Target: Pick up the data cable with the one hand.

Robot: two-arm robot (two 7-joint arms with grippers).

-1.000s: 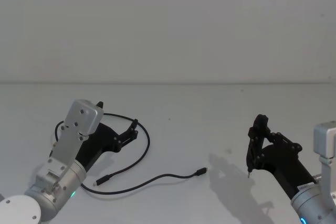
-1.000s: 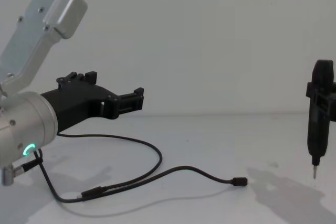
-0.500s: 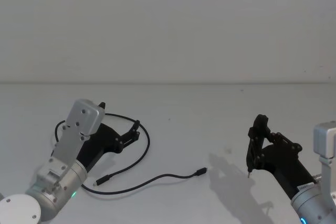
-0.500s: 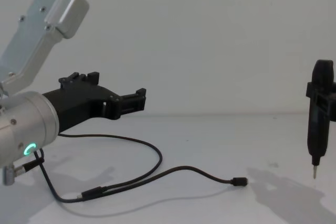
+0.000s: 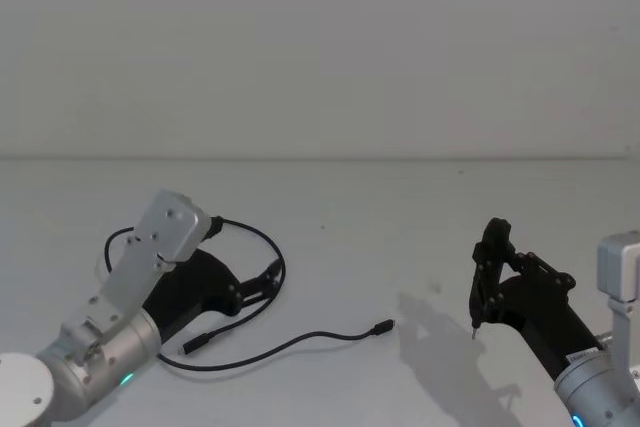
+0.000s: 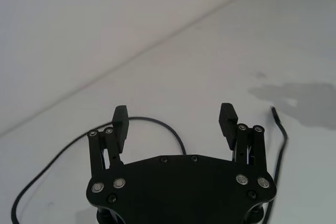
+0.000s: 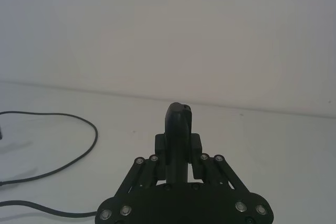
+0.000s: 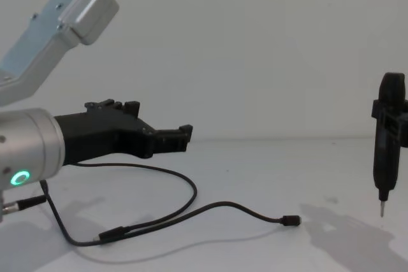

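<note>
The data cable [image 5: 330,336] lies on the white table as a thin black cord: a loop on the left and a tail ending in a small plug [image 8: 292,220]. My left gripper [image 5: 272,272], the hand, is open and hovers low over the right side of the loop, holding nothing. In the left wrist view the gripper [image 6: 174,121] has its fingers spread, with the cable [image 6: 157,121] on the table beyond them. In the chest view the left gripper [image 8: 185,135] hangs above the cable [image 8: 223,204]. My right gripper [image 5: 490,257] stays at the right, shut on a slim black pen-like tool [image 8: 387,144].
The white table [image 5: 400,217] meets a plain white wall at the back. Bare surface lies between the cable's plug and the right arm, whose shadow [image 5: 430,332] falls there.
My left gripper has moved back, to the right and lower, coming closer over the right side of the cable loop. The cable and the right arm have not moved.
</note>
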